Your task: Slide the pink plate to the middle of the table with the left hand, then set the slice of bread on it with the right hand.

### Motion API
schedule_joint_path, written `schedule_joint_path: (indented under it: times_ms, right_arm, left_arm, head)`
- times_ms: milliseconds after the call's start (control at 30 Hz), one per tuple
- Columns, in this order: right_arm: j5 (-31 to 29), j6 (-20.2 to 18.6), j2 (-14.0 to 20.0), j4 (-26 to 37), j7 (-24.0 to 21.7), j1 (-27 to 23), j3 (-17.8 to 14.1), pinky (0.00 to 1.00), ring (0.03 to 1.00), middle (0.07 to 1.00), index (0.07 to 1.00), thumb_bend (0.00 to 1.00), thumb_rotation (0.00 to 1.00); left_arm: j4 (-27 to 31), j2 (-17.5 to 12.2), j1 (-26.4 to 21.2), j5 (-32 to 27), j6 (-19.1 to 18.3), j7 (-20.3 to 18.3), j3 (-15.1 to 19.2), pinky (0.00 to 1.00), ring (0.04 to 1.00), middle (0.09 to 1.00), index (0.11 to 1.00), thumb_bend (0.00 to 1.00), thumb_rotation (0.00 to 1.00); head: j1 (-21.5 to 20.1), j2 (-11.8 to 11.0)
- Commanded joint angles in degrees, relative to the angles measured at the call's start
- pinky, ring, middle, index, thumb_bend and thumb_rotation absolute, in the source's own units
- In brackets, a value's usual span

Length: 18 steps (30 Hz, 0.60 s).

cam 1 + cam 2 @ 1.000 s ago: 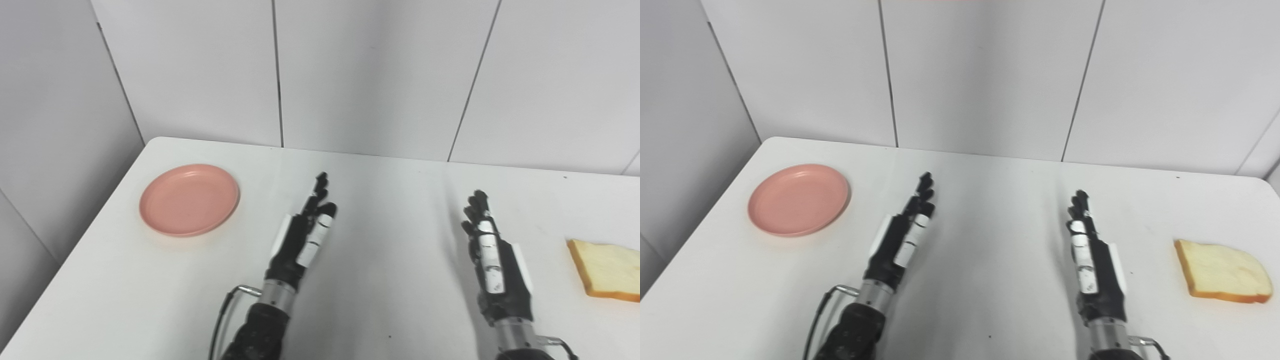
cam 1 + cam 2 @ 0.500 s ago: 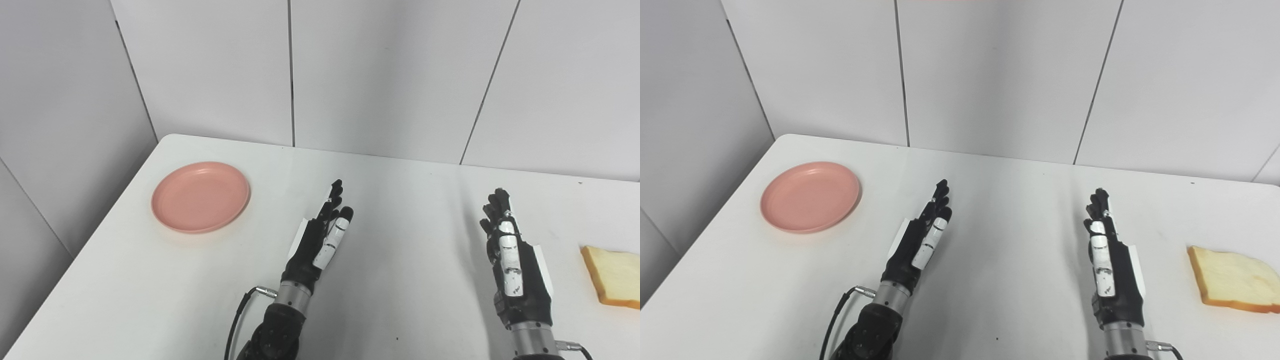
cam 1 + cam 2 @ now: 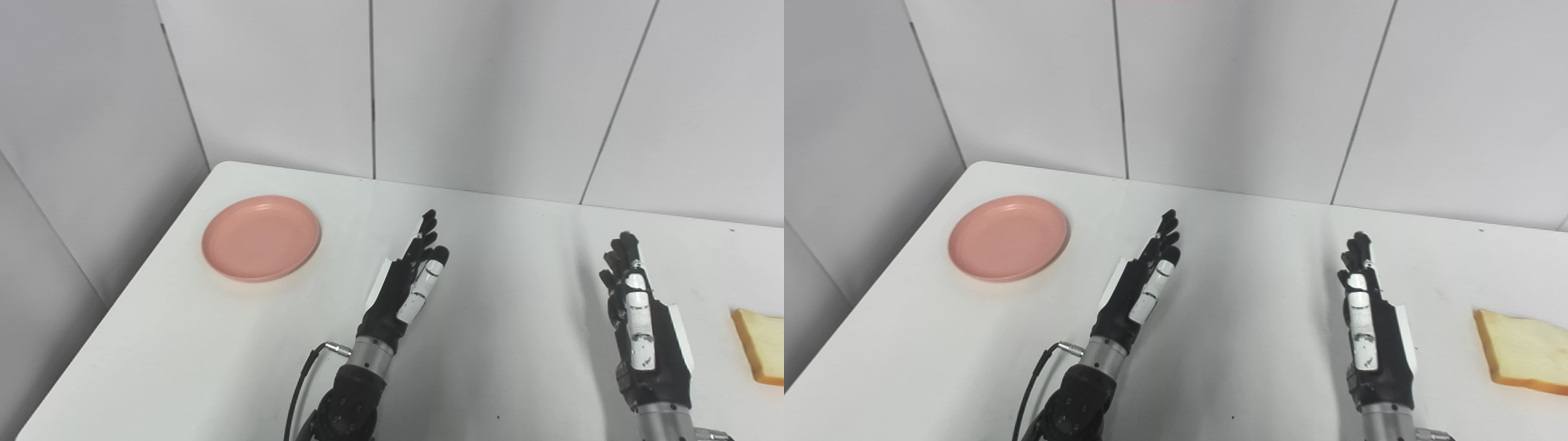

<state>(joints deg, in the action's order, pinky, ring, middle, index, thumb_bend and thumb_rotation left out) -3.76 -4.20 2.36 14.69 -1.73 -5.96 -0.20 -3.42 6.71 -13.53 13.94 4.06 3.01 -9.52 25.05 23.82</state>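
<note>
You see a smooth white surface (image 3: 520, 318) with soft shine. The pink plate (image 3: 261, 237) looks like matt plastic. The bread (image 3: 1524, 359) is porous, and each wrist (image 3: 1104, 354) looks like bare metal.

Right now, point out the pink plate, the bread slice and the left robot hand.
pink plate (image 3: 1007, 237), right eye view, centre of dish.
bread slice (image 3: 1524, 358), right eye view, top face.
left robot hand (image 3: 409, 286), left eye view, back of hand.
</note>
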Motion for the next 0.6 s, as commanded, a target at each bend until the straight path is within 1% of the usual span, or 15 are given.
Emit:
schedule_joint_path:
  times_ms: [0,67,233,300,400,467,533,567]
  right_arm:
    - [0.63,1.23,-0.34,1.65,0.33,-0.65,0.0,1.0,1.0,1.0,1.0,0.2,1.0]
    - [0.87,1.11,-0.43,1.45,0.47,-0.69,-0.01,1.0,1.0,1.0,1.0,0.2,1.0]
    - [0.03,1.45,-0.56,0.86,0.29,-0.98,-0.3,1.0,1.0,1.0,1.0,0.22,1.0]
    - [0.19,1.2,-0.55,0.97,0.39,-1.05,-0.32,1.0,1.0,1.0,1.0,0.23,1.0]
    - [0.46,0.91,-0.48,1.04,0.53,-1.24,-0.36,1.0,1.0,1.0,1.0,0.23,1.0]
    - [0.5,0.37,-0.54,1.28,0.66,-1.4,-0.41,1.0,1.0,1.0,1.0,0.23,1.0]
    - [0.4,-0.3,-0.71,1.62,0.83,-1.53,-0.48,1.0,1.0,1.0,1.0,0.22,1.0]
    - [0.35,-0.42,-0.72,1.77,0.81,-1.54,-0.45,1.0,1.0,1.0,1.0,0.22,1.0]
  left_arm:
    - [2.68,-0.28,-2.29,-0.16,-0.61,-0.46,0.18,0.9,0.956,0.986,0.982,0.7,1.0]
    - [3.98,-0.58,-2.87,-0.35,-1.56,-0.85,0.66,0.9,0.957,0.984,0.979,0.73,1.0]
    - [7.85,-1.4,-4.83,-2.58,-2.86,-2.09,2.34,0.92,0.963,0.982,0.979,0.71,1.0]
    - [9.1,-2.04,-6.27,-5.05,-2.83,-2.86,3.44,0.94,0.966,0.981,0.973,0.7,0.99]
    - [11.67,-3.73,-8.45,-7.6,-4.45,-4.33,5.1,0.94,0.967,0.979,0.97,0.71,0.98]
    - [13.24,-4.92,-9.86,-9.32,-5.69,-5.05,6.38,0.95,0.971,0.984,0.982,0.69,0.97]
    - [14.32,-5.87,-10.83,-10.68,-7.12,-5.4,7.27,0.99,0.997,0.998,0.998,0.69,0.96]
    - [15.11,-7.14,-11.38,-9.13,-7.84,-5.39,7.38,1.0,0.998,0.999,0.999,0.69,0.97]
  head:
    - [0.02,-0.01]
    - [0.25,-0.21]
    - [0.77,-0.57]
    - [1.04,-0.68]
    - [1.52,-0.84]
    - [1.71,-0.89]
    - [1.81,-0.88]
    - [1.81,-0.88]
